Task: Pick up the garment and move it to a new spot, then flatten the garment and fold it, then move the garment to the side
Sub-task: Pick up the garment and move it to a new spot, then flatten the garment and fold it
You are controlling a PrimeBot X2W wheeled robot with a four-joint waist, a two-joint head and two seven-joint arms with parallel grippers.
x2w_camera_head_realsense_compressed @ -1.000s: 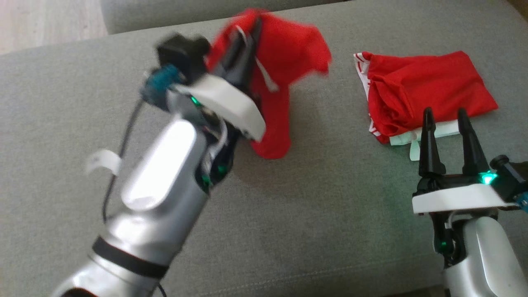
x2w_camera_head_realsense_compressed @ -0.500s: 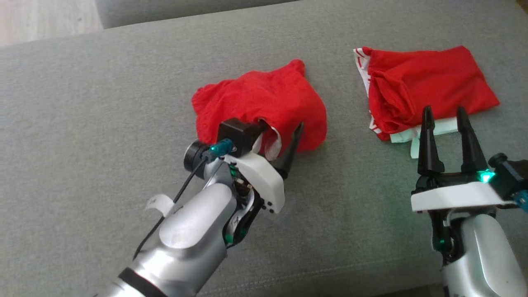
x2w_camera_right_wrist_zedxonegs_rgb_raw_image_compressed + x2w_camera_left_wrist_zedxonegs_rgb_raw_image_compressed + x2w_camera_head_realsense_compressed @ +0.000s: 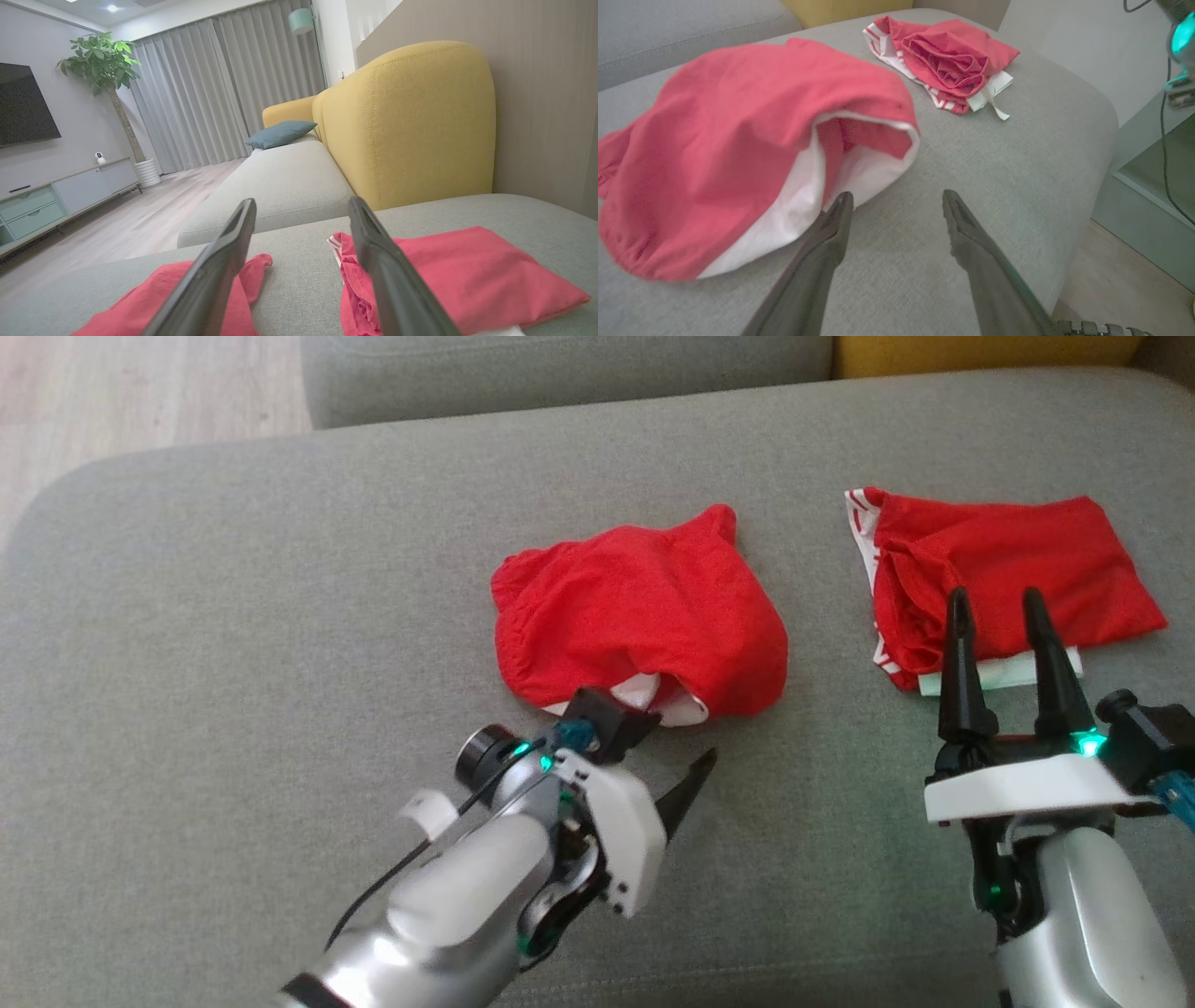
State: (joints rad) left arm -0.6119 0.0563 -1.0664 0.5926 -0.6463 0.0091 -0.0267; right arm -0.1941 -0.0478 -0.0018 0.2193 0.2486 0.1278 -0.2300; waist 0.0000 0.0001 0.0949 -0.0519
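Note:
The garment (image 3: 644,611) is a crumpled red piece with a white lining, lying loose in the middle of the grey sofa seat (image 3: 280,616). My left gripper (image 3: 658,739) stands open just in front of its near white edge, holding nothing. In the left wrist view the garment (image 3: 738,140) lies to the left of that gripper (image 3: 896,196), and the left fingertip (image 3: 843,205) is at the white hem. My right gripper (image 3: 992,602) is open and empty at the lower right. In the right wrist view the garment (image 3: 140,298) lies low on the left, beside that gripper (image 3: 301,203).
A second red garment (image 3: 1018,579), folded with white trim, lies at the right just beyond my right fingertips; it is also in the wrist views (image 3: 952,60) (image 3: 467,275). A yellow sofa back (image 3: 411,121) rises behind. The seat's edge drops to wooden floor (image 3: 1120,289) at the far left.
My left gripper held the garment up a second ago; it has lowered it onto the seat, opened, and drawn back toward me. The head camera has shifted. The right arm stays put.

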